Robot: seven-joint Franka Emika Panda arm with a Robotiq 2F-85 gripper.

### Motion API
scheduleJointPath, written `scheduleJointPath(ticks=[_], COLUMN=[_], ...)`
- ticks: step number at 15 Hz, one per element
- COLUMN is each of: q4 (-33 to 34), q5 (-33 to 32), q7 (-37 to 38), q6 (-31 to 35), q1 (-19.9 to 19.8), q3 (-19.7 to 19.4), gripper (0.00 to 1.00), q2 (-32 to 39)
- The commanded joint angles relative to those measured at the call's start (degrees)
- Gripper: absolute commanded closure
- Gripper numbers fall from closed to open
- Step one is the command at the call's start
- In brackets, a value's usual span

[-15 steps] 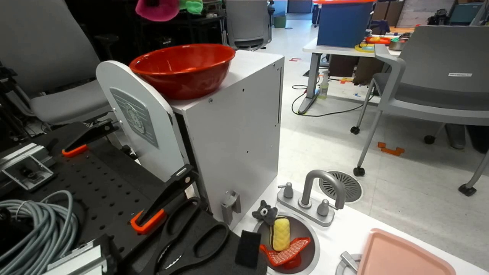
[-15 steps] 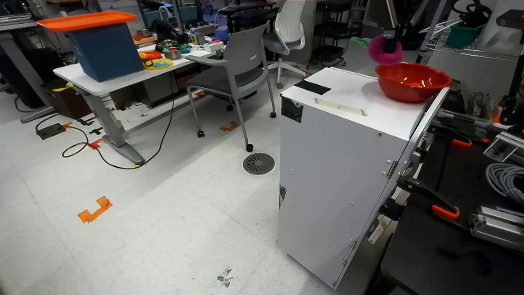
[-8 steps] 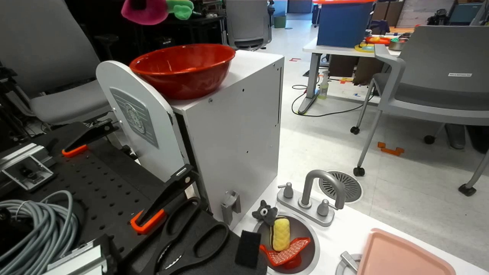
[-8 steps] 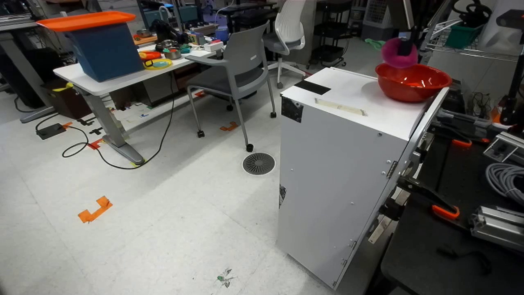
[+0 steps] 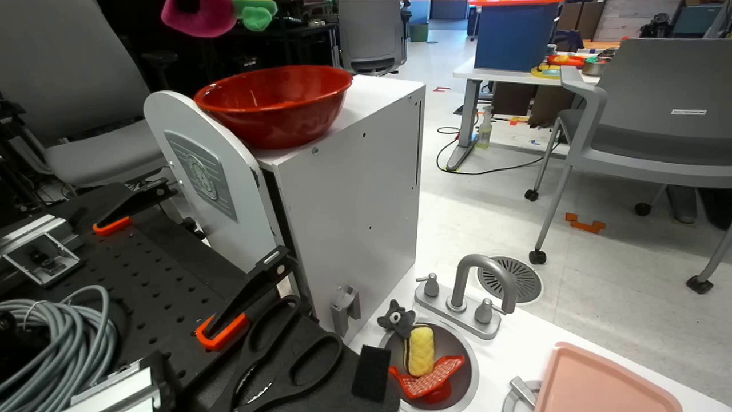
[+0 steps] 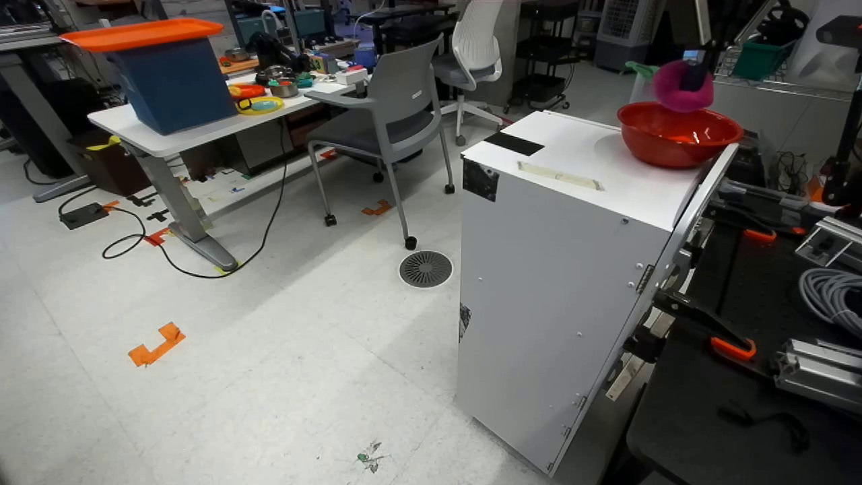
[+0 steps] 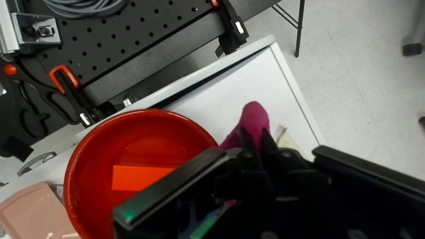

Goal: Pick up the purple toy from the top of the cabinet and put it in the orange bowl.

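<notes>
Can see a white label [image 5: 688, 112] on the backrest of a grey chair [image 5: 646, 74], with print too small to read. Can see, too, a grey plaque [image 5: 201, 174] with a round emblem on the rounded door [image 5: 247, 194] of the white cabinet [image 5: 354, 183], but cannot make out words on it. On the cabinet's top, can find the orange bowl [image 5: 280, 126], upright and near the door, and in an exterior view a black patch [image 6: 515, 143] and a pale strip of tape [image 6: 560, 176]. Near the cabinet, can spot a black board [image 5: 143, 263] full of holes, with orange-tipped clamps [image 5: 224, 333] and a coil of grey cable [image 5: 63, 360], plus a small sink [image 5: 473, 375] with a tap [image 5: 462, 280], near a pink tray [image 5: 600, 383]. Further off, can pick out a pale floor [image 6: 269, 377] with orange tape marks [image 6: 156, 345] and a white table [image 6: 168, 143] under a blue bin [image 6: 175, 91]. Can follow the arm [image 6: 702, 25] only in part, hanging in from the upper edge in an exterior view, with the gripper [image 7: 255, 132] aimed downward. Closed on the purple toy [image 6: 680, 101], with purple between the fingers [image 7: 246, 141] in the wrist view. Held in the air, higher than the bowl's rim; cannot tell whether straight over the bowl. Right beside the toy, can glimpse a green piece [image 5: 256, 17].
</notes>
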Motion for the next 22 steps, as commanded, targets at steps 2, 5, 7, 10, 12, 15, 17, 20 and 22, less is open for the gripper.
scheduleJointPath(ticks=[2,5,7,10,12,15,17,20,22], q4=[-0.95,1.39,3.2,5.65,6.85,7.31,7.08,7.01,7.12], q5=[-0.46,-3.53,-7.31,-12.53,-14.81,-16.88,-17.69,-17.67,-17.35], q7=[-2.31,-5.7,-5.29,-3.7,-1.96,-0.44,-0.11,-0.06,-0.07], q6=[-1.15,-5.61,-9.98,-14.98,-17.51,-18.8,-18.18,-17.62,-17.41], q1=[-1.13,-1.22,-1.48,-1.79,-2.18,-2.86,-3.45,-4.37,-4.86], q3=[-0.48,-0.36,-0.09,0.09,0.07,-0.21,-0.54,-1.11,-1.47], gripper=[0.98,0.98,0.98,0.98,0.98,0.98,0.98,0.66,0.53], q2=[-2.13,-1.0,-0.46,-0.01,0.06,-0.35,-0.35,0.01,0.25])
